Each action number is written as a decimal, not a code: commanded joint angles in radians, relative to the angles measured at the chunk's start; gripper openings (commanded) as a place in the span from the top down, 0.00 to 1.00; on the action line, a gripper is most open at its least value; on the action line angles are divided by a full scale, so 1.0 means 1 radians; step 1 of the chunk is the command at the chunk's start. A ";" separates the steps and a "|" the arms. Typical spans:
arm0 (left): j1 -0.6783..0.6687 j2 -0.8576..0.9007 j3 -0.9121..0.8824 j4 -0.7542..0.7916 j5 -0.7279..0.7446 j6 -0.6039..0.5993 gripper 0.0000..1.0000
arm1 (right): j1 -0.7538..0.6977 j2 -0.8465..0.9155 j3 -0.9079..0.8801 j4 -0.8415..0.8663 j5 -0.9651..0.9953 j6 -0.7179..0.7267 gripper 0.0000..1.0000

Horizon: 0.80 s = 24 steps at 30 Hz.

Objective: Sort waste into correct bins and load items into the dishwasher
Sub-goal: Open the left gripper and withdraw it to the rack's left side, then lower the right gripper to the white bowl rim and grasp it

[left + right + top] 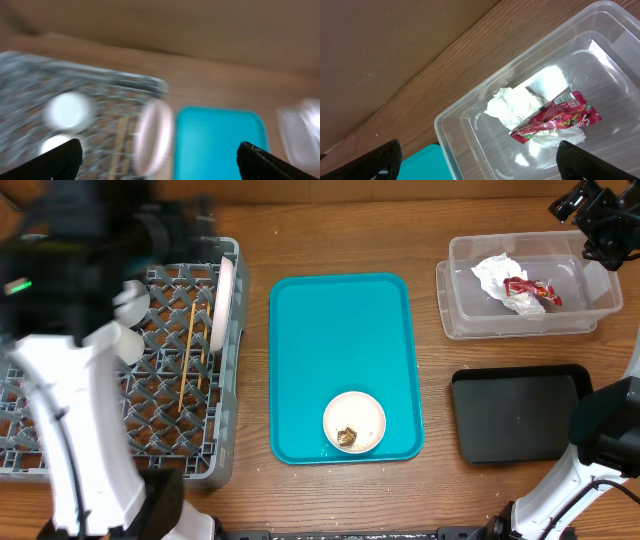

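1. What is left, as I judge it, is the bowl (354, 422) with brown scraps (347, 436) in it. It stands upright on the near end of the teal tray (330, 330), a little right of the tray's middle, touching nothing else.
2. The left gripper (159, 161) has its jaws wide apart, with nothing between them in its blurred wrist view. It hangs over the far part of the rack (170, 430). From there the bowl lies toward the near edge and to its right, past the rack's right wall.
3. The right gripper (476, 161) also has its jaws wide apart and holds nothing. It is above the tub (470, 320), which holds the napkin (492, 272) and wrapper (530, 290). From there the bowl lies nearer and well to its left.
4. Neither arm is close to the bowl. The black tray (515, 415), with nothing seen in it, sits just beside the teal tray's right edge, level with the bowl. That probably favours the right arm for tipping out the scraps, and the left arm for racking the bowl afterward.
5. The bowl is round, so it has no long axis. A grip would have to take the rim, and the scraps lie toward the near side.
6. The rack holds the plate (224, 302) on edge and the chopsticks (190, 355), which lie far-to-near.
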 commanded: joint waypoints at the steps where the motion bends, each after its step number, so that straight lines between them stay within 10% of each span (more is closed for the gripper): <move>1: 0.163 -0.004 0.005 -0.014 -0.045 -0.081 0.00 | 0.003 -0.048 0.007 0.005 0.003 0.004 0.00; 17: 0.372 0.016 -0.108 -0.087 0.005 -0.124 0.00 | 0.073 -0.047 0.007 -0.107 -0.470 -0.047 0.00; 24: 0.372 0.016 -0.108 -0.087 0.013 -0.123 0.00 | 0.391 -0.047 0.006 -0.405 -0.109 -0.122 0.00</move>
